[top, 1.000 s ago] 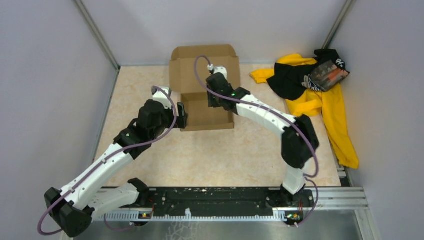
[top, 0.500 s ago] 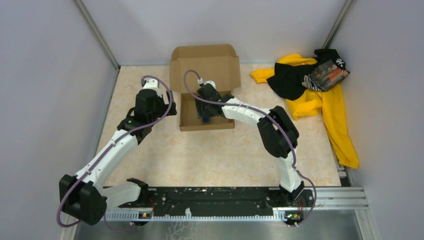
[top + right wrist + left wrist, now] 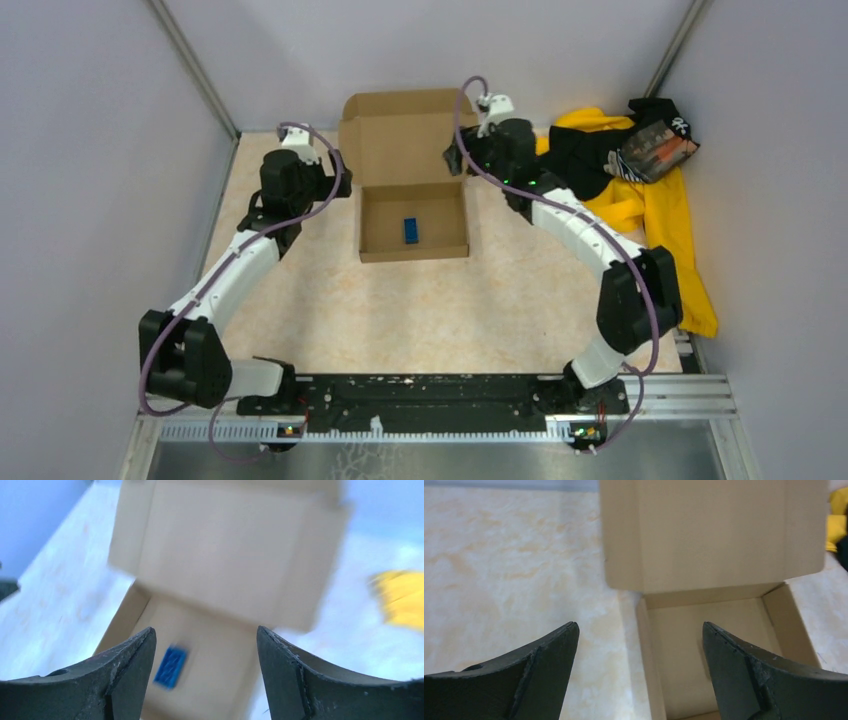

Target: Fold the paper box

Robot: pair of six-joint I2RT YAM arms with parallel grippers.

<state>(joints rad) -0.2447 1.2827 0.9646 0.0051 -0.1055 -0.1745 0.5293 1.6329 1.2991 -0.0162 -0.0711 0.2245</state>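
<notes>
The paper box (image 3: 372,222) is plain brown cardboard, a shallow open tray with its lid (image 3: 405,135) standing up at the back. A small blue block (image 3: 411,230) lies loose on the tray floor. My left gripper (image 3: 335,176) hovers open just off the box's back left corner. In the left wrist view the tray's left wall (image 3: 649,670) runs between the wide-apart fingers of the left gripper (image 3: 640,625). My right gripper (image 3: 456,160) is open beside the lid's right edge. The blurred right wrist view shows the right gripper (image 3: 205,630) empty above the lid (image 3: 225,545) and the block (image 3: 171,666).
A yellow-and-black cloth pile (image 3: 640,190) lies at the back right, close behind the right arm. Grey walls close in the table on the left, back and right. The black base rail (image 3: 430,405) runs along the near edge.
My right gripper has opened wider, left the blue block in the tray and swung up to the lid's right edge. My left arm has drawn back from the tray's left wall toward the back left corner.
</notes>
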